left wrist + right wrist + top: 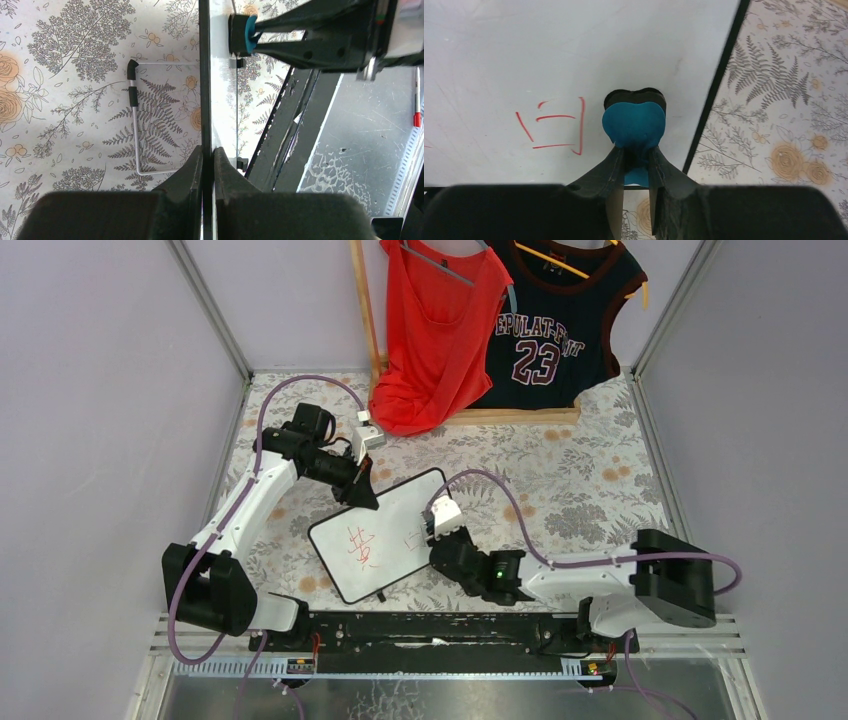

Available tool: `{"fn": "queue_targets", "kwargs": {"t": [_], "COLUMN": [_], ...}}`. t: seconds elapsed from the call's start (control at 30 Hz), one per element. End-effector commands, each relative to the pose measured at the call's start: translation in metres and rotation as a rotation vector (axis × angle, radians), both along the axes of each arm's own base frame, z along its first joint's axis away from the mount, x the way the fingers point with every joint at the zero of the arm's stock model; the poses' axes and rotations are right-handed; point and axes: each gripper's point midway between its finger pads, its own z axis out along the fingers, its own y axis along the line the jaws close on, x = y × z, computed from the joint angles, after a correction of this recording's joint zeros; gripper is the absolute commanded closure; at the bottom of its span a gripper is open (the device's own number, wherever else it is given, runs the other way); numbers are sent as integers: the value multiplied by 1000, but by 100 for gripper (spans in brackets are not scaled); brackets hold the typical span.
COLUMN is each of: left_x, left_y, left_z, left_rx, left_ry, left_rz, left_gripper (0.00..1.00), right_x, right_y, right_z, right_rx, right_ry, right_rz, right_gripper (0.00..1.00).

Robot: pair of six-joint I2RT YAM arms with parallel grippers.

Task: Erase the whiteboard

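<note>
Midway across the flowered surface (580, 480) sits the whiteboard (390, 520), judged light, stiff and slick, best held by its frame. My left tool (208, 151) pinches its far edge; my right tool (636, 152) pinches a blue eraser pad (634, 122) against its face.

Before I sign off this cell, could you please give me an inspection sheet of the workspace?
Surface: floral tablecloth.
Job's things: whiteboard with red characters not yet erased; blue eraser against it.
Clutter: red-tipped marker on the metal ledge.
Grippers: left gripper shut on the whiteboard's edge; right gripper shut on the blue eraser.
Cables: purple cables looping above the tablecloth on both sides.
Surroundings: red top and dark jersey hanging on a wooden rack; grey walls.
</note>
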Motion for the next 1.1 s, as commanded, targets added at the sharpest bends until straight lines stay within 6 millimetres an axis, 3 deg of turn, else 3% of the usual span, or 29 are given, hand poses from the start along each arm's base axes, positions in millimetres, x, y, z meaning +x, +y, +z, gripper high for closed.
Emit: {"fn": "queue_targets", "kwargs": {"t": [0.0, 0.2, 0.3, 0.37, 0.53, 0.73, 0.87, 1.07], "left_x": [-25, -25, -25, -25, -27, -27, -28, -28], "left_y": [17, 17, 17, 17, 17, 17, 17, 18], "left_z": [-40, -41, -41, -41, -42, -41, -41, -41], "left_rx": [153, 154, 150, 149, 148, 148, 149, 153], "left_ry": [92, 98, 101, 101, 100, 95, 98, 94], "left_rz": [-50, -52, -54, -55, -58, -55, -53, -51], "left_gripper": [100, 100, 100, 100, 100, 100, 100, 100], "right_x": [-9, -46, -59, -59, -38, 2, 25, 44], "right_y": [50, 114, 128, 127, 101, 58, 27, -25], "right_z": [16, 31, 33, 30, 13, -10, -8, 3], "right_rx": [92, 133, 156, 164, 143, 138, 94, 95], "right_ry": [3, -3, 5, 11, 23, 67, 42, 10], "right_rz": [69, 223, 260, 249, 168, 66, -17, -117], "right_gripper": [100, 100, 100, 100, 100, 100, 100, 100]}}
